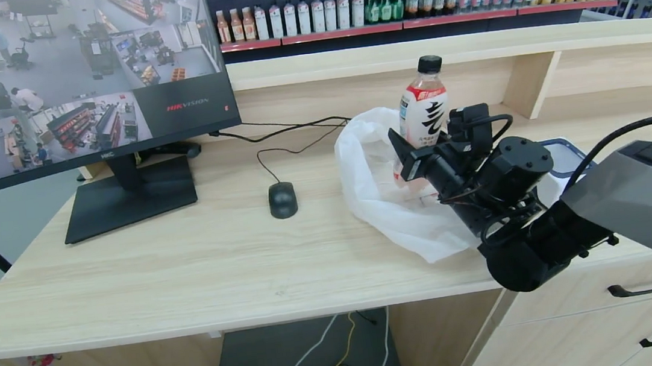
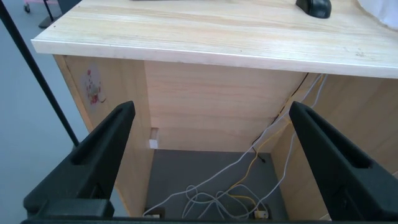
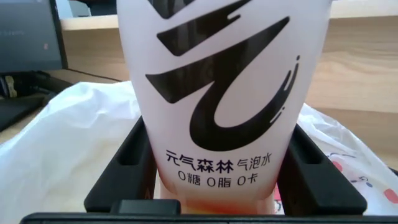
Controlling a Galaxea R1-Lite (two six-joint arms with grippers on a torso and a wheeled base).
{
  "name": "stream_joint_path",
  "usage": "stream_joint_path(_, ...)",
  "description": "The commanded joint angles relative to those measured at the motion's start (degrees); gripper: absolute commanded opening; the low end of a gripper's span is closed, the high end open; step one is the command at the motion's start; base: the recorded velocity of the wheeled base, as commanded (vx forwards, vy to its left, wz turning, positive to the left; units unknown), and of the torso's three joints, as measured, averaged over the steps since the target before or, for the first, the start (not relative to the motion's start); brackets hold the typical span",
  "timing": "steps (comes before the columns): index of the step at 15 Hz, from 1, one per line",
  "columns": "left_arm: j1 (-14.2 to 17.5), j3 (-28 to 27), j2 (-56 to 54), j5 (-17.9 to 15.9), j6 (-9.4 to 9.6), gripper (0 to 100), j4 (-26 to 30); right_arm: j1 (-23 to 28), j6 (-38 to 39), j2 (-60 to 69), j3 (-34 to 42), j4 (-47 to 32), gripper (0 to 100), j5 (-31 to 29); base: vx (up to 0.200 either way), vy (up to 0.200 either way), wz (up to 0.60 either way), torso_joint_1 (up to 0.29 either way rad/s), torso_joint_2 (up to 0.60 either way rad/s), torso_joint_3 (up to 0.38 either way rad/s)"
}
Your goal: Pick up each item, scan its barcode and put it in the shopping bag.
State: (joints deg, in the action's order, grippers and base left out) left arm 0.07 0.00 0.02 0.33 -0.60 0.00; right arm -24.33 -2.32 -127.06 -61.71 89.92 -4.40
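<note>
Head view, right of centre: right hand (image 1: 423,154) clamped on a drink bottle (image 1: 423,113), one finger on either side of its lower body. Bottle upright, black cap, white label, pinkish liquid. It sits at the mouth of the white plastic shopping bag (image 1: 376,196), which lies crumpled on the bench (image 1: 190,270); the bottle's base possibly touches the bag, hidden by the hand. Left hand (image 2: 211,107) spread wide, holding nothing, low in front of the bench edge, loose cables (image 2: 230,193) beyond it under the bench. Black mouse (image 1: 282,199) mid-frame, well apart from the bag. Monitor (image 1: 72,70) upper left.
</note>
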Motion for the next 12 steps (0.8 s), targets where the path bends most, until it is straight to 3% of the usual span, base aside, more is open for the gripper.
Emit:
stream_joint_path(1, 0.0, 0.0, 0.0, 0.0, -0.02, 100, 0.0, 0.7, 0.0, -1.7, 0.0, 0.1, 0, 0.0, 0.0, 0.0, 0.0, 0.0, 0.0, 0.0)
stream_joint_path(12, 0.0, 0.0, 0.0, 0.0, -0.02, 100, 0.0, 0.8, 0.0, -2.8, 0.1, 0.1, 0, 0.0, 0.0, 0.0, 0.0, 0.0, 0.0, 0.0)
